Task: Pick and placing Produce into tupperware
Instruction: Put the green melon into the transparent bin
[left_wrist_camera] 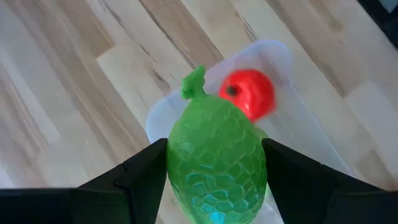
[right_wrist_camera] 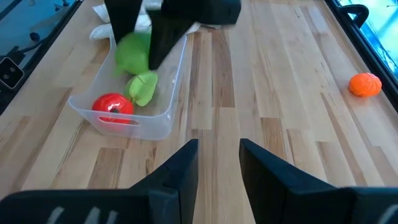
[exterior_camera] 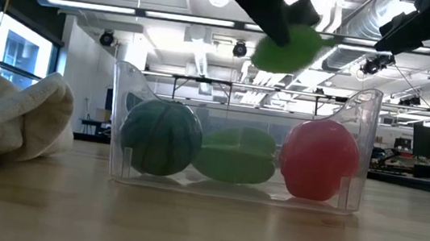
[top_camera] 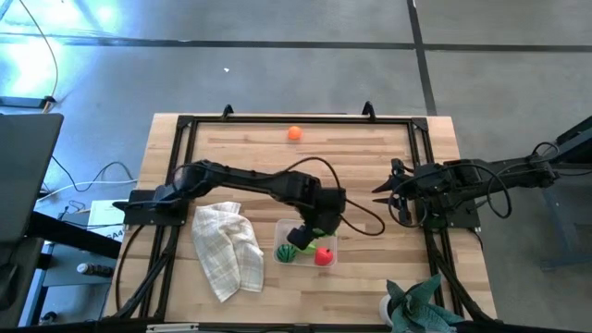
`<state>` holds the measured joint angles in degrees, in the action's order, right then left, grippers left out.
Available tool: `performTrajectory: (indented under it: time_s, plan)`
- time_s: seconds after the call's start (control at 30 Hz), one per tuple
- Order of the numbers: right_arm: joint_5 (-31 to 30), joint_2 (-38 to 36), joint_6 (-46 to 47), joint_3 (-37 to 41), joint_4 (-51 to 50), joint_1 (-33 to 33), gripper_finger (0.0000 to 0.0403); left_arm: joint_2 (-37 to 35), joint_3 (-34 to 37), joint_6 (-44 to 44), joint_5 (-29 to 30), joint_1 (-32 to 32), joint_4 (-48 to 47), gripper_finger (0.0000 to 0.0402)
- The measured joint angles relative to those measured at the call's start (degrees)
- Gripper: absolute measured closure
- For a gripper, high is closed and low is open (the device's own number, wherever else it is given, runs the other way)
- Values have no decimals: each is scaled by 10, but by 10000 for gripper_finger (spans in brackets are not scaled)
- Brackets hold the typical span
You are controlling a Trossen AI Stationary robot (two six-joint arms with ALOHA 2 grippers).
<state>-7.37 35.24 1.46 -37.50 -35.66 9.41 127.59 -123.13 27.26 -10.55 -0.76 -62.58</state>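
My left gripper [top_camera: 310, 231] hangs over the clear tupperware [top_camera: 334, 242], shut on a light-green bumpy piece of produce [exterior_camera: 288, 46] with a short stem. In the tupperware [exterior_camera: 361, 153] lie a round dark-green piece [exterior_camera: 162, 137], another light-green piece [exterior_camera: 235, 154] and the red piece [exterior_camera: 320, 159], all resting on its floor. The orange piece [top_camera: 294, 133] sits on the table near the far edge. My right gripper [top_camera: 387, 191] waits mostly closed above the table's right side, touching nothing. My left gripper pinches the light-green bumpy produce [left_wrist_camera: 214, 168] by its two sides between its fingers [left_wrist_camera: 146, 171]. The fingers come from above, pointing down. The piece is lifted clear above the tupperware's open top, with its stem end [left_wrist_camera: 194, 82] pointing sideways, to the right.
A crumpled white checked cloth [top_camera: 227, 248] lies just left of the tupperware. A teal spiky plant [top_camera: 421, 310] stands at the near right corner. A black frame [top_camera: 277, 120] runs around the tabletop. Bare wood lies between the tupperware and the orange piece.
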Motion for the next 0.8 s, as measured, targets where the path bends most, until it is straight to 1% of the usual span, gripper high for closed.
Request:
performTrajectory:
  time_s: [0.1, 0.4, 0.67, 0.8]
  plan:
    - [0, 0, 0, 0, 0, 0, 297, 20, 0, 1, -3, 0, -2, 163]
    - [0, 0, 0, 0, -2, 0, 297, 67, 0, 16, -44, 0, 19, 163]
    - [0, 0, 0, 0, -2, 0, 297, 68, 0, 34, -54, 1, 26, 163]
    - [0, 0, 0, 0, -2, 0, 297, 67, 24, 36, -58, 1, 33, 163]
